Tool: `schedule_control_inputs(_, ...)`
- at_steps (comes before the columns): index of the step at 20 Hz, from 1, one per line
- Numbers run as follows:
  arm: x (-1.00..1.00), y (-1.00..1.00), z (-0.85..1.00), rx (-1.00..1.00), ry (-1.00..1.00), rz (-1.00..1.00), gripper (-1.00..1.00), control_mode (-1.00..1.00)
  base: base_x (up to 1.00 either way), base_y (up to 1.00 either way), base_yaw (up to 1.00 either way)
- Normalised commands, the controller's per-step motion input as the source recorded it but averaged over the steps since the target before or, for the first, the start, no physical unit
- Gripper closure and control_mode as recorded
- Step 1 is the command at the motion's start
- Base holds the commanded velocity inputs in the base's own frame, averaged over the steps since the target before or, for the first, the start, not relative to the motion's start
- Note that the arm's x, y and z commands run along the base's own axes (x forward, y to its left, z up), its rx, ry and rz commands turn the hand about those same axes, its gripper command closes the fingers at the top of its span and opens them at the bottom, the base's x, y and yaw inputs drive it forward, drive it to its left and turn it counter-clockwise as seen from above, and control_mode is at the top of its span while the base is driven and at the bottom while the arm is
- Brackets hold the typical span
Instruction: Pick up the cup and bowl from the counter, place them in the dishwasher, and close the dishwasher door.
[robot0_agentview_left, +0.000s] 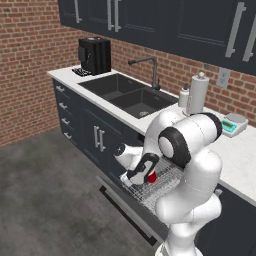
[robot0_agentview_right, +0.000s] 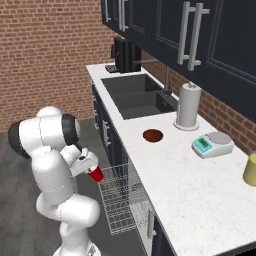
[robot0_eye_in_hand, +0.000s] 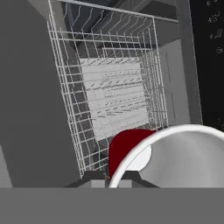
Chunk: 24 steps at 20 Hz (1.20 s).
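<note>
The cup (robot0_agentview_right: 96, 174) — red outside, white rim and inside — is held in the gripper (robot0_agentview_right: 91, 167), jaws pinched closed on its rim, above the pulled-out white wire rack (robot0_agentview_right: 122, 202) of the dishwasher (robot0_agentview_left: 150, 187). In the left base view the cup (robot0_agentview_left: 151, 176) is seen as a red patch beside the dark hand, just over the rack (robot0_agentview_left: 165, 182). In the hand view the cup (robot0_eye_in_hand: 131, 151) sits at the bottom, its white rim sweeping across the lower right, and the rack (robot0_eye_in_hand: 109, 87) lies beyond it with grey flooring under the wires. The dishwasher door (robot0_agentview_left: 130, 210) is dropped open, seen below the rack in the left base view.

The bowl (robot0_agentview_right: 153, 135) — dark reddish-brown, shallow — rests on the white counter (robot0_agentview_right: 190, 185), between the sink (robot0_agentview_right: 135, 95) and the small scale (robot0_agentview_right: 212, 144), near the paper towel roll (robot0_agentview_right: 189, 106). It is well apart from the gripper. A coffee machine (robot0_agentview_left: 94, 56) stands at the far end of the counter (robot0_agentview_left: 240, 155), past the sink (robot0_agentview_left: 127, 92). A yellow tumbler (robot0_agentview_right: 250, 170) is cut by the right edge of the right base view.
</note>
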Motion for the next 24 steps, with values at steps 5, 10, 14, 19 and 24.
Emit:
schedule_control_inputs(5,1.00,0.00,-0.61,-0.18,0.00,0.00,1.00,-1.00,0.00,0.00,0.00)
schedule_control_inputs(10,0.96,0.00,-0.56,-0.14,0.00,-0.03,1.00,-1.00,0.00,0.00,0.00)
schedule_control_inputs(14,0.89,0.00,-0.53,-0.05,0.02,-0.03,1.00,-1.00,0.00,0.00,0.00)
schedule_control_inputs(19,0.91,-0.13,-0.42,0.00,0.13,-0.03,1.00,-1.00,0.00,0.00,0.00)
schedule_control_inputs(24,0.79,-0.31,-0.34,0.03,0.24,-0.02,1.00,-1.00,0.00,0.00,0.00)
